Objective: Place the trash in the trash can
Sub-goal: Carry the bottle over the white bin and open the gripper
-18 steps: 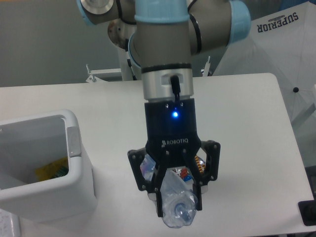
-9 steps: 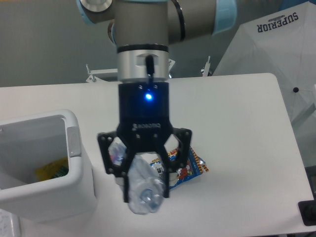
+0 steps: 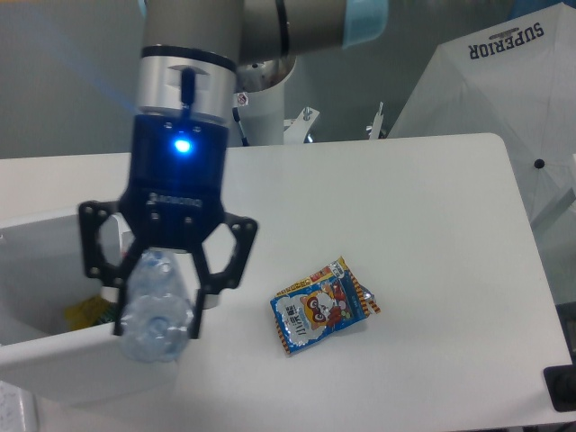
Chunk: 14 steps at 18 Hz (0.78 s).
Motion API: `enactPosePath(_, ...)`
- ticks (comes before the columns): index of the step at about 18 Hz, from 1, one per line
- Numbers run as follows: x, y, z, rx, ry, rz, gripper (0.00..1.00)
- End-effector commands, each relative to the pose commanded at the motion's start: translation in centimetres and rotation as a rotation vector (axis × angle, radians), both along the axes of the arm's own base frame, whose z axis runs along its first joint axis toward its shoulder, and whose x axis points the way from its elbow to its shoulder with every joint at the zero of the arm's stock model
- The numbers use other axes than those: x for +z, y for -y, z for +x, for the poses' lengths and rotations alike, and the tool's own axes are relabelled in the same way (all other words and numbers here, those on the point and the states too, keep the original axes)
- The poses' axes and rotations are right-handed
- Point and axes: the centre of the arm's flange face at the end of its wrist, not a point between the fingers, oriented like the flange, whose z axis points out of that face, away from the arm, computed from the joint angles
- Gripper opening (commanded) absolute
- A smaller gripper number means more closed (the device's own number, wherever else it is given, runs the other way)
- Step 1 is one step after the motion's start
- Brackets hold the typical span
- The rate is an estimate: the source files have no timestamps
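Note:
My gripper (image 3: 155, 331) is shut on the clear plastic water bottle (image 3: 155, 310), which hangs between the fingers with its end toward the camera. It hovers over the near right edge of the white trash can (image 3: 54, 364) at the left. Yellow wrapping (image 3: 83, 312) shows inside the can. The blue snack packet (image 3: 321, 306) with a cartoon face and orange edges lies flat on the white table (image 3: 423, 234), to the right of the gripper and apart from it.
A white fabric canopy (image 3: 504, 81) printed SUPERIOR stands beyond the table's right edge. A black object (image 3: 561, 389) sits at the lower right corner. The arm's base column (image 3: 265, 108) rises behind the table.
The gripper has carried the bottle leftward from above the snack packet to over the trash can's edge. The packet, once hidden behind the gripper, now lies in full view.

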Motion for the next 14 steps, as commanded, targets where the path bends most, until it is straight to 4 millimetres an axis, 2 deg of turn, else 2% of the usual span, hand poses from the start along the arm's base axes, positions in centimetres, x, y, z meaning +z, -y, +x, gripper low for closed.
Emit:
enactPosePath(2,-1.4,-1.6,2.3,-0.042,0.011,-0.018,0.6)
enactPosePath(5,-3.2,-2.7,4.1,-0.075,0.026,-0.045,0.6)
enactPosePath(6,-3.7,-3.0,4.0,-0.077,0.028,-0.051,0.6)
enactPosePath(8,-4.0,-3.4,4.6,-0.088,0.03,-0.055,0.6)
enactPosePath(10,-5.1,-3.8,6.1,-0.108,0.043,-0.073,0.6)
enactPosePath(14,-6.0,-3.4,7.6,-0.124,0.054,-0.093,0.6)
